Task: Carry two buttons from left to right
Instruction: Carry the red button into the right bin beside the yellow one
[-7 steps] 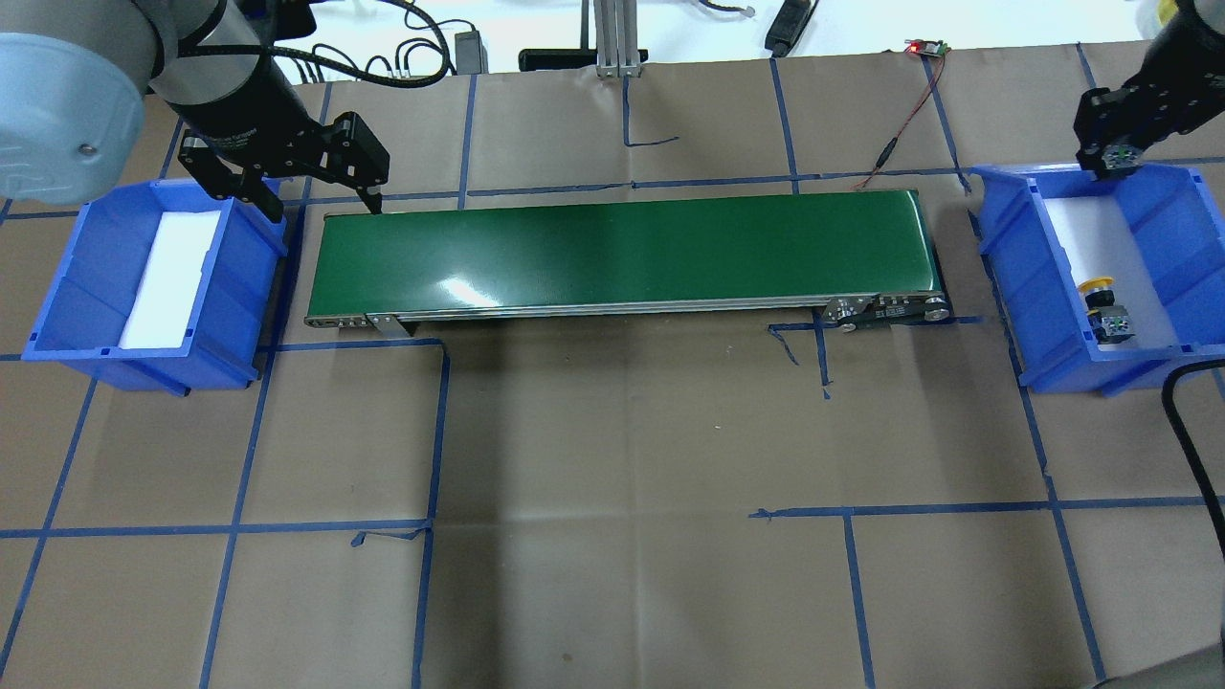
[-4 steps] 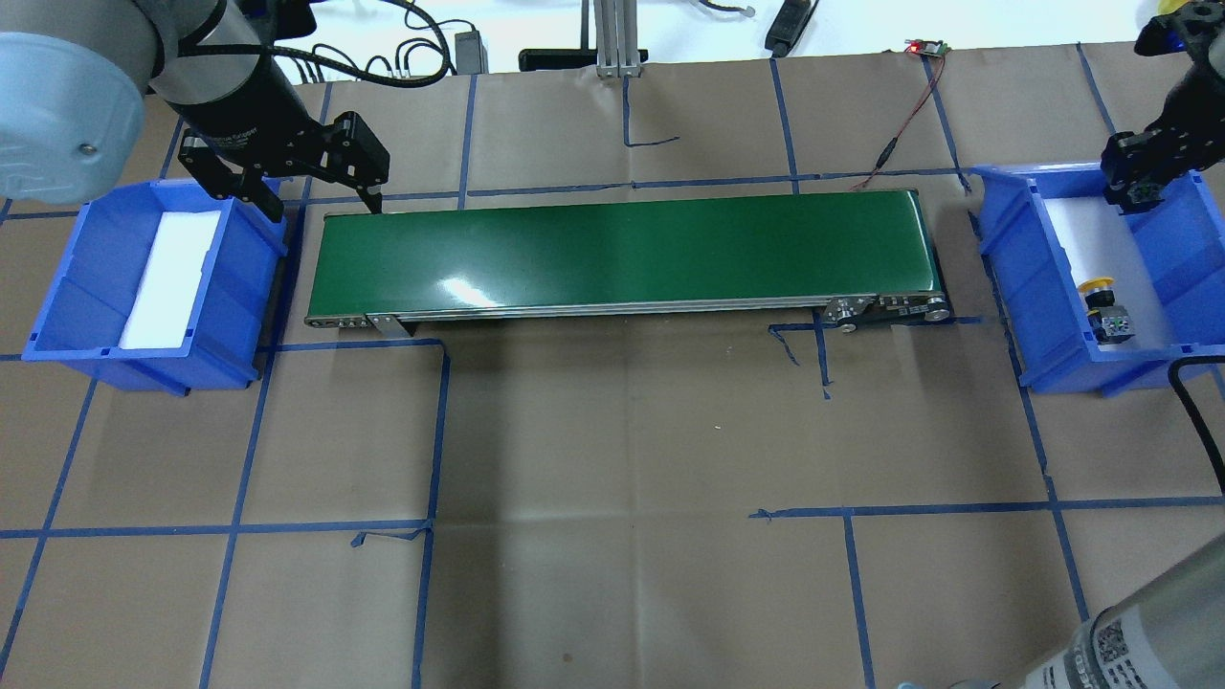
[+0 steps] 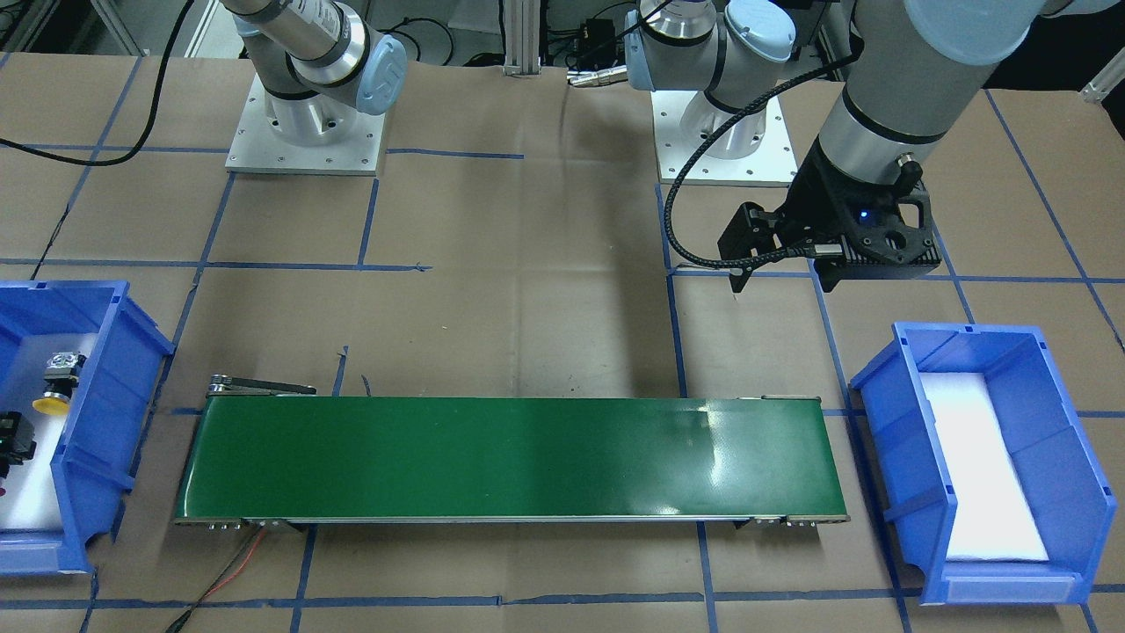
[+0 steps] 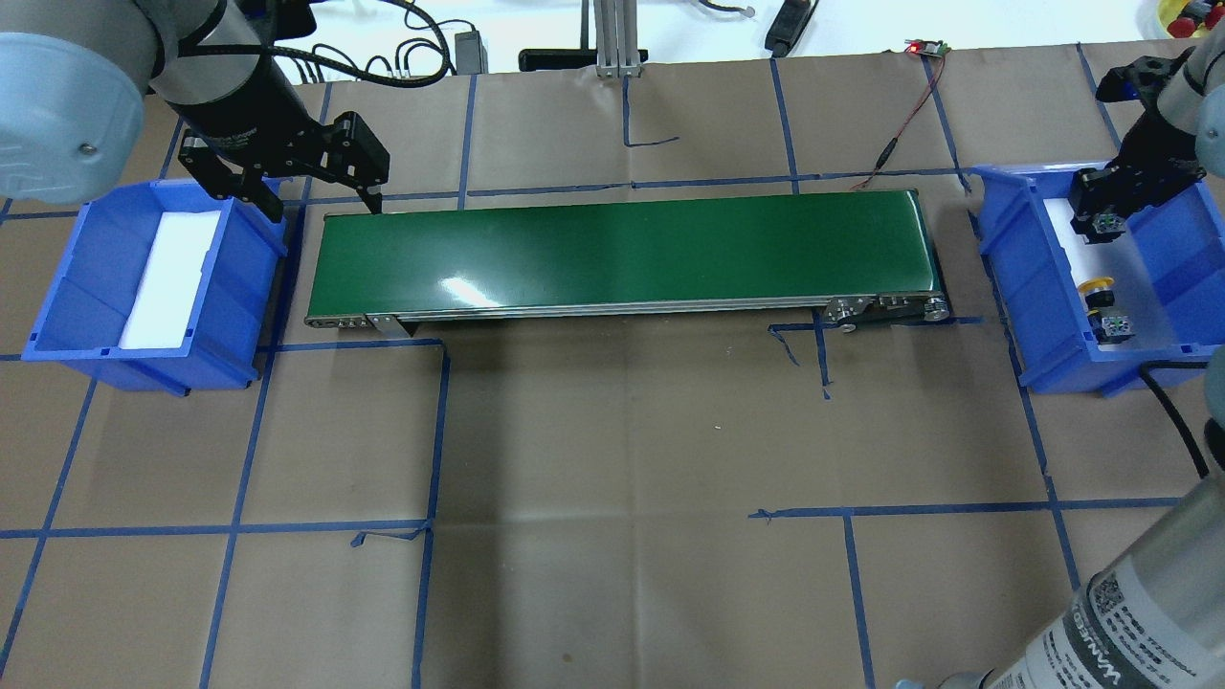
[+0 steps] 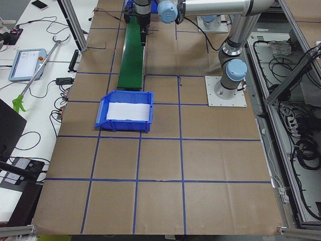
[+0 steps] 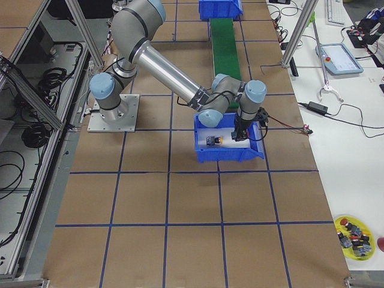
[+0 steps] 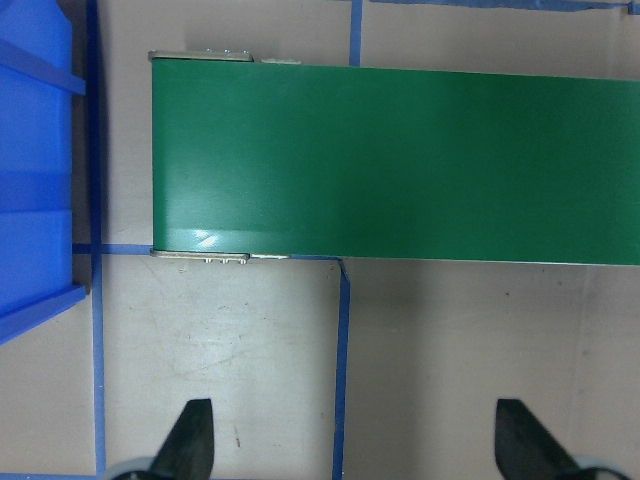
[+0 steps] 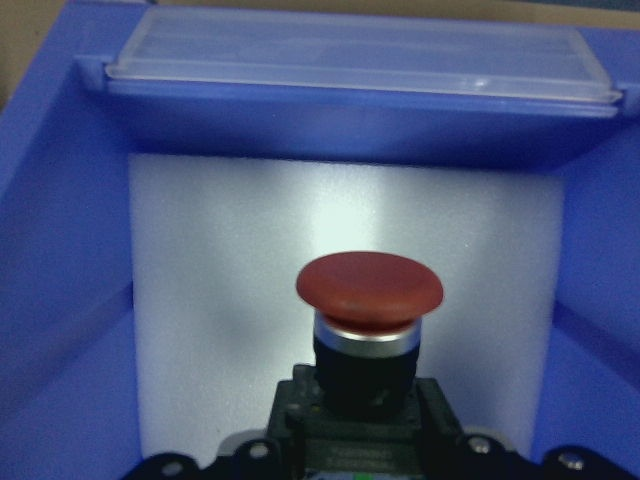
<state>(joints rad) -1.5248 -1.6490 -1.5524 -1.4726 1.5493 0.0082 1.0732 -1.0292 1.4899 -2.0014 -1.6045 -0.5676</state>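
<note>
My right gripper (image 4: 1102, 218) is shut on the red button (image 8: 369, 290), which it holds by its black barrel over the white pad of the right blue bin (image 4: 1014, 258). The red cap points at the bin's far wall. The yellow button (image 4: 1097, 285) lies on its side in the same bin, nearer the front; it also shows in the front-facing view (image 3: 54, 397). My left gripper (image 4: 321, 196) is open and empty, hovering between the left blue bin (image 4: 239, 249) and the left end of the green conveyor belt (image 4: 622, 249). The left bin holds only its white pad.
The conveyor belt (image 3: 510, 457) lies between the two bins and carries nothing. A red and black wire (image 4: 900, 134) runs from the belt's far right corner. A yellow dish (image 6: 355, 231) of spare buttons sits off the table to the right.
My right gripper has carried the red button from the bin's far rim further in over the white pad and lower. The left arm has not moved.
</note>
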